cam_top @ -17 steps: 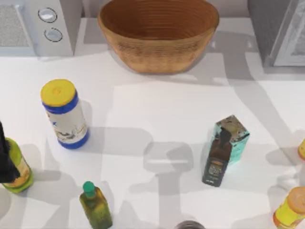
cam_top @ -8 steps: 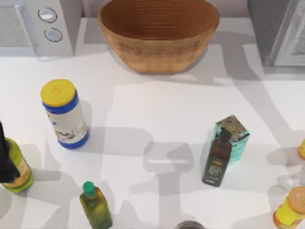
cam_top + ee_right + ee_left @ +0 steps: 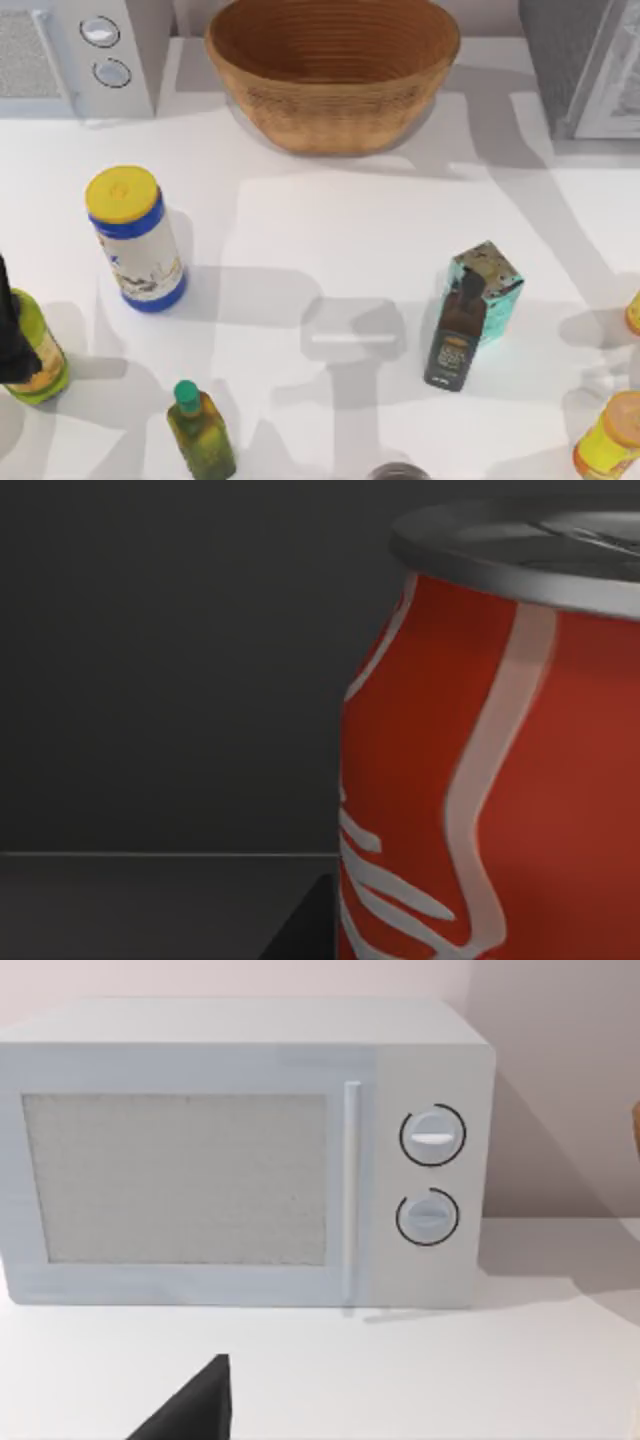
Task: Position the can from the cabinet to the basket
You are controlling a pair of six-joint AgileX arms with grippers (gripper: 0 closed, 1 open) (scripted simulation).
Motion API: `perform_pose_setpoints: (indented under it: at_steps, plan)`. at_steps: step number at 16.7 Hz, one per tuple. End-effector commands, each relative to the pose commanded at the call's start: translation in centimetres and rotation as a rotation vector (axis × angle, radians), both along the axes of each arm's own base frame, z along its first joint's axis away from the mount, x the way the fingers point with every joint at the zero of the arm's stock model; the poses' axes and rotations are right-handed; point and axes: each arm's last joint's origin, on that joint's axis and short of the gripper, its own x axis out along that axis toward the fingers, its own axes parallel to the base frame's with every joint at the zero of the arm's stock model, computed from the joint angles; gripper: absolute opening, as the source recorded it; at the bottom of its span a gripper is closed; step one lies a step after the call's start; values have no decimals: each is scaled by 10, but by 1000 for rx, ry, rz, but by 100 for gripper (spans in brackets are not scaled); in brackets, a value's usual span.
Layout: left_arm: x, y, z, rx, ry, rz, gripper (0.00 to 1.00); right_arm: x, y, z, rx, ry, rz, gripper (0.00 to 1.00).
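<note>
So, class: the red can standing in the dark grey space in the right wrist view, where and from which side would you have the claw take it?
Grip the red can across its round side wall, below the silver top. It stands upright, so a level approach from the camera's side suits; the rim overhangs and gives little hold.

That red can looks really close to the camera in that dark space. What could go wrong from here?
The can stands very near the right wrist camera inside a dark enclosure, so a slightly off approach might tip it rather than grip it. Later, the path from the cabinet to the basket looks short, but a can carried low could clip the basket's tall rim. The left arm sits parked at the table's left edge, right against a green bottle.
</note>
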Motion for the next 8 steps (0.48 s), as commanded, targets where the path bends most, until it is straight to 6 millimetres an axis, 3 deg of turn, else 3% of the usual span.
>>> perform_pose_setpoints:
  at_steps: [4, 8]
  plan:
    - [0, 0, 0, 0, 0, 0, 100, 0, 0, 0, 0, 0, 0, 2]
    - [0, 0, 0, 0, 0, 0, 100, 0, 0, 0, 0, 0, 0, 0]
